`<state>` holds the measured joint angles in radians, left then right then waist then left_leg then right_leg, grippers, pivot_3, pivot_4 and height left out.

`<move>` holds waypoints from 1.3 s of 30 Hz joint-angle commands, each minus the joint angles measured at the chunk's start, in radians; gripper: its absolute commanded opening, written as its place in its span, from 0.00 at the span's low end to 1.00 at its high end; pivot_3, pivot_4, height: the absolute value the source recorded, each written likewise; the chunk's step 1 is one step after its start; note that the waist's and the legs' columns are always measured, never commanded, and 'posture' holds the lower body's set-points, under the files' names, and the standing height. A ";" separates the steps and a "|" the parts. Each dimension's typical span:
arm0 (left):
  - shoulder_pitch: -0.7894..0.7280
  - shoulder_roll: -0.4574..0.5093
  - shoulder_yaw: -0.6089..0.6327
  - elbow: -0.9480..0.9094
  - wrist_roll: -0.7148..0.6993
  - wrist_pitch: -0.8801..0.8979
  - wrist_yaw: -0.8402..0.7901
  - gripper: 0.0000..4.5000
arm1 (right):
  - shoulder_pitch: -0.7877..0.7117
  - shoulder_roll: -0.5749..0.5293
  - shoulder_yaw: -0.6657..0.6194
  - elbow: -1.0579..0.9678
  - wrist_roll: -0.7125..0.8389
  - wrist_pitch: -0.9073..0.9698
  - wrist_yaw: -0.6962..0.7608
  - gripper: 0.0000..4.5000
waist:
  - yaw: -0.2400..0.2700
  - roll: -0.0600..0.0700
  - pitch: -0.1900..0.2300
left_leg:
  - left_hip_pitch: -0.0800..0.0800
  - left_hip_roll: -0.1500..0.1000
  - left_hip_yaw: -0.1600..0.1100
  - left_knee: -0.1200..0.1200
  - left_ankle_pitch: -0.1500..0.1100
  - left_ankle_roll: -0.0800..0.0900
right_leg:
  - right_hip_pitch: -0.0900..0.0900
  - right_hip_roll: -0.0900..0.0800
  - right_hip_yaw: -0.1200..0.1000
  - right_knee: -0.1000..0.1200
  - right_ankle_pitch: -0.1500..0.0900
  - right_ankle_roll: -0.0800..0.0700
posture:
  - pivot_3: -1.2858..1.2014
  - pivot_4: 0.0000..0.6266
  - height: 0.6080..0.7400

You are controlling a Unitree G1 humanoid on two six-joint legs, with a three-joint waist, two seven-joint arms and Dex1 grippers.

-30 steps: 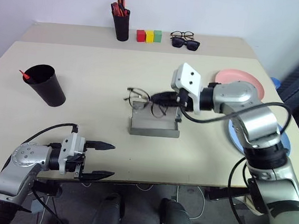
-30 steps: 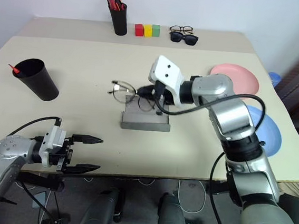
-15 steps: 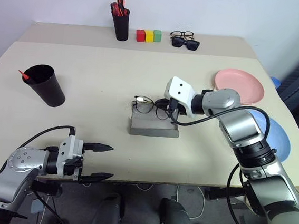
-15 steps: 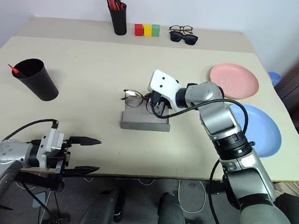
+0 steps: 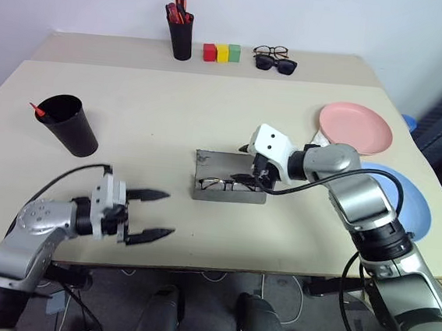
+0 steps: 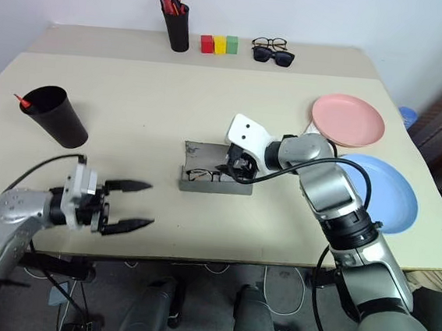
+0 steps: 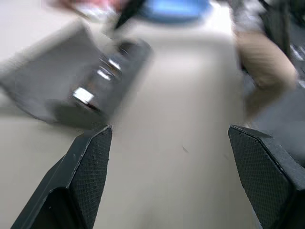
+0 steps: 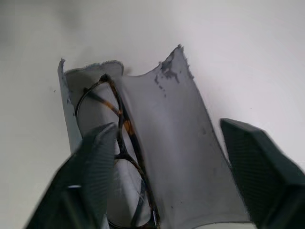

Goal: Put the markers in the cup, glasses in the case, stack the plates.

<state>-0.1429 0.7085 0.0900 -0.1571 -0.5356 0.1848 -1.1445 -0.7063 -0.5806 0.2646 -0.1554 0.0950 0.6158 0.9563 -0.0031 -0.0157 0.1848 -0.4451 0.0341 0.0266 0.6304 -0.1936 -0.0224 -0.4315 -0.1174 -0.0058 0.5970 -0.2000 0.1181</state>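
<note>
The wire-rimmed glasses (image 5: 223,184) lie inside the open grey case (image 5: 230,166) at the table's middle; in the right wrist view the glasses (image 8: 125,157) rest in the trough of the case (image 8: 167,143). My right gripper (image 5: 245,164) hovers just over the case, open, holding nothing. Near the front left edge, my left gripper (image 5: 168,213) is open and empty, above the table. The black cup (image 5: 70,124) stands at the left with a red marker (image 5: 36,109) poking out. The pink plate (image 5: 355,128) and the blue plate (image 5: 409,201) lie apart at the right.
At the back edge stand a black pen pot (image 5: 179,38) with red markers, three coloured blocks (image 5: 220,53) and two other pairs of glasses (image 5: 274,59). Bare tabletop lies between the cup and the case.
My right gripper lowered the glasses into the case and opened, letting them go. My left gripper rose and moved forward, staying open.
</note>
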 commanded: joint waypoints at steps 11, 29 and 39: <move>-0.916 -0.225 -0.209 1.022 0.443 -0.312 0.181 0.00 | 0.775 -0.164 -0.545 -0.470 0.121 -0.175 -0.051 0.78 | 0.043 -0.005 0.000 | 0.001 -0.002 0.000 0.002 0.000 0.000 | 0.005 0.000 0.000 -0.003 0.000 0.001 | 0.52 0.24 1.00; -1.186 -0.476 -0.277 1.509 0.692 -0.285 0.012 0.00 | 0.929 -0.024 -0.605 -0.611 0.294 -0.304 -0.191 0.78 | 0.042 -0.010 0.003 | 0.001 -0.001 0.000 0.002 0.000 0.000 | 0.004 0.000 -0.001 -0.003 0.000 0.001 | 0.52 0.24 1.00; -1.161 -0.465 -0.342 1.436 0.673 -0.200 -0.470 0.00 | 0.864 -0.032 -0.608 -0.570 0.302 -0.241 -0.280 0.78 | 0.041 -0.011 0.003 | 0.000 -0.001 0.000 0.002 0.000 0.001 | 0.004 0.000 -0.001 -0.003 0.000 0.001 | 0.52 0.24 1.00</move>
<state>-1.3033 0.2372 -0.2114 1.3235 0.1594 -0.0107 -1.5706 0.1708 -0.6083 -0.3213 -0.7279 0.3888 0.3627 0.7068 0.0383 -0.0262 0.1880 -0.4449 0.0328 0.0262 0.6326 -0.1939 -0.0218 -0.4270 -0.1174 -0.0065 0.5935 -0.2004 0.1190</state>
